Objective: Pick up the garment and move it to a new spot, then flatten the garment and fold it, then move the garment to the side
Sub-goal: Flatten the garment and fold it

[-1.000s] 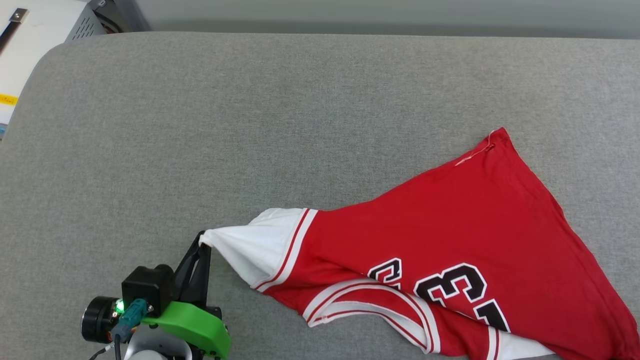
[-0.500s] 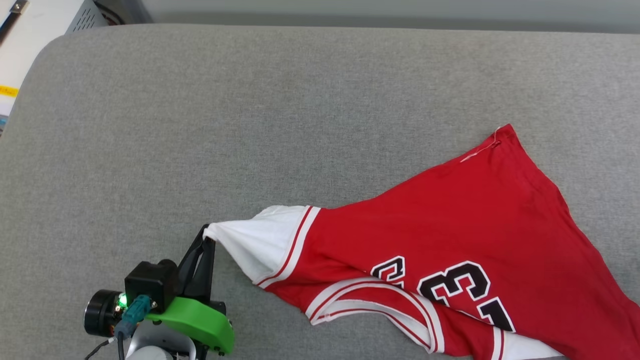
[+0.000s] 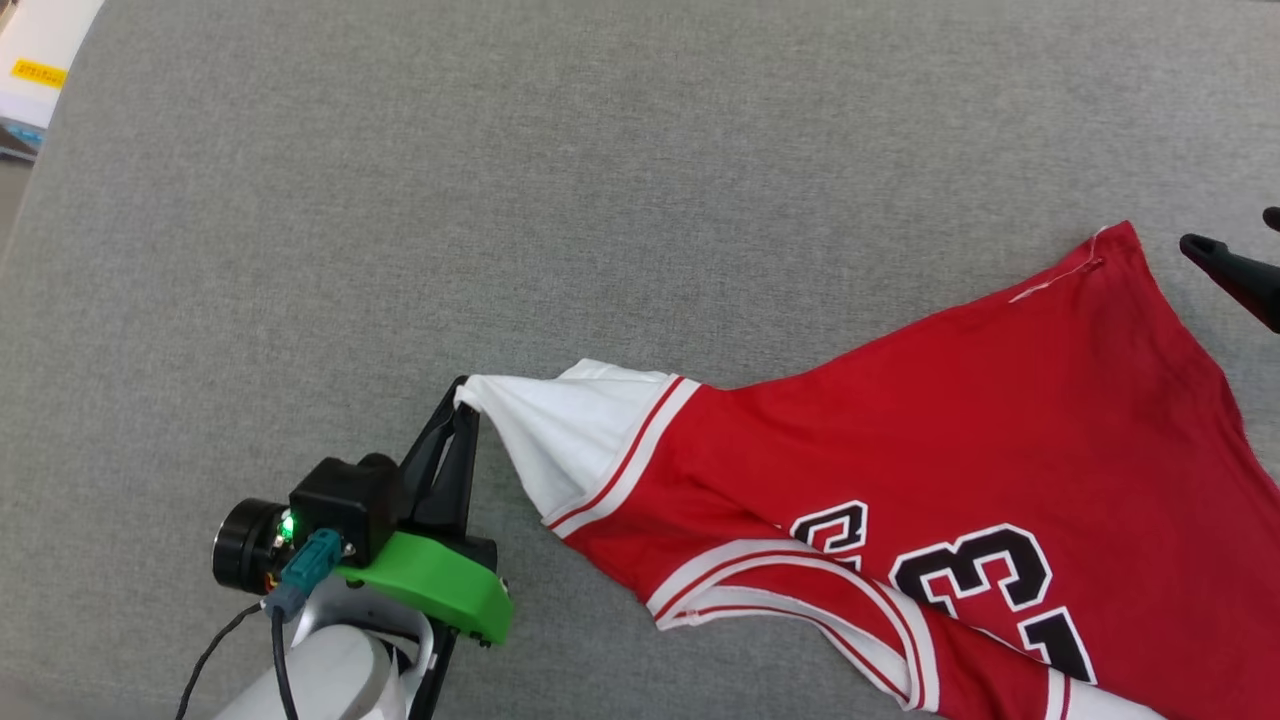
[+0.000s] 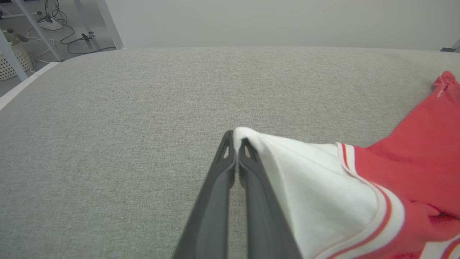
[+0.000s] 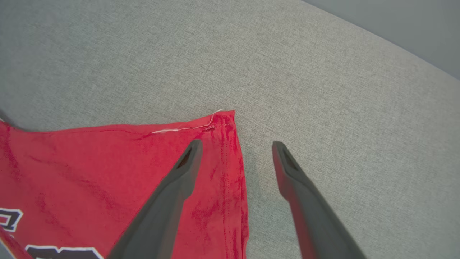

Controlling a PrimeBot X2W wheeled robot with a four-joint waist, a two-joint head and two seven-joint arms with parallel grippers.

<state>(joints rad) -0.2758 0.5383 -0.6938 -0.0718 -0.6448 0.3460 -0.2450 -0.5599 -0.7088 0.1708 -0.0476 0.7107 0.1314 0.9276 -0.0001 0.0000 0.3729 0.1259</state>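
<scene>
The garment [image 3: 950,430], a red jersey numbered 23, lay skewed across the lower right of the head view on a grey fabric-covered desk [image 3: 400,200], its lower part running off the frame's bottom right. The left gripper [image 3: 466,398] had its fingers [image 4: 222,169] clenched on the tip of the white sleeve [image 3: 570,430], lifting it into a taut peak at lower centre-left. At the right edge of the head view the right gripper [image 3: 1230,228] hung with fingers spread wide and holding nothing. In the right wrist view, one finger was over red cloth and the other over bare desk, straddling the bottom hem just below the hem corner [image 5: 222,120]. Whether they touched the cloth could not be told.

The step in hand appeared to be the second grasp before lifting or stretching the garment. Done well, the right fingers would close on the hem corner itself and take both layers. The two grippers would then draw apart evenly, so the diagonal crease under the lettering pulls out rather than bunching.

Room was generous: bare desk filled the whole upper and left of the head view. The desk's rounded corner showed at the upper left, the one edge to keep clear of when resettling the garment.
</scene>
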